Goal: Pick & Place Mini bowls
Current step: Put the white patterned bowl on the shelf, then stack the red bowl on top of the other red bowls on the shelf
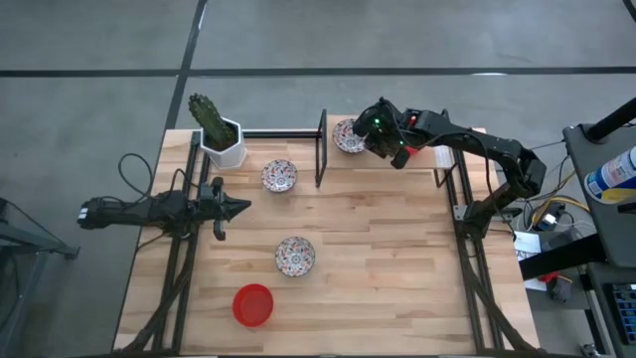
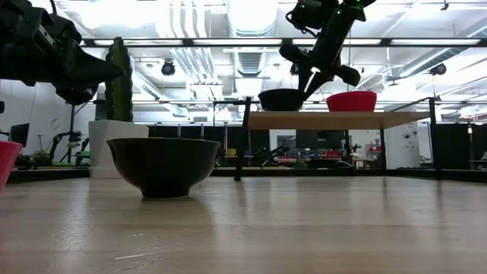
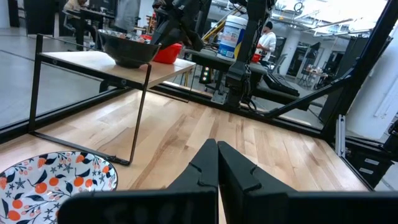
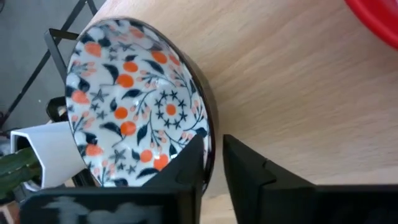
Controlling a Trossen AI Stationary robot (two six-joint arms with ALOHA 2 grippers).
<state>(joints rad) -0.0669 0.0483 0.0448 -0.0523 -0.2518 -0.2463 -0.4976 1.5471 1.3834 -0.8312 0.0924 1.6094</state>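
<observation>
My left pincer [image 1: 234, 207] waited clenched over the worktop [image 1: 397, 259]. Farther off, on the shelf [image 2: 335, 119], my right pincer [image 4: 214, 165] straddled the floral bowl's [image 4: 134, 99] rim, seemingly loosening; glossy, brittle, slippery, best pinched at the rim.

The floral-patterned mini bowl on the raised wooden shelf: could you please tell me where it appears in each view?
High view: floral-patterned mini bowl, top centre, by the right claw.
Low view: dark silhouette on the raised wooden shelf.
Left wrist view: upper left.
Right wrist view: fills the left.
Shared landmark: the shelf.
</observation>
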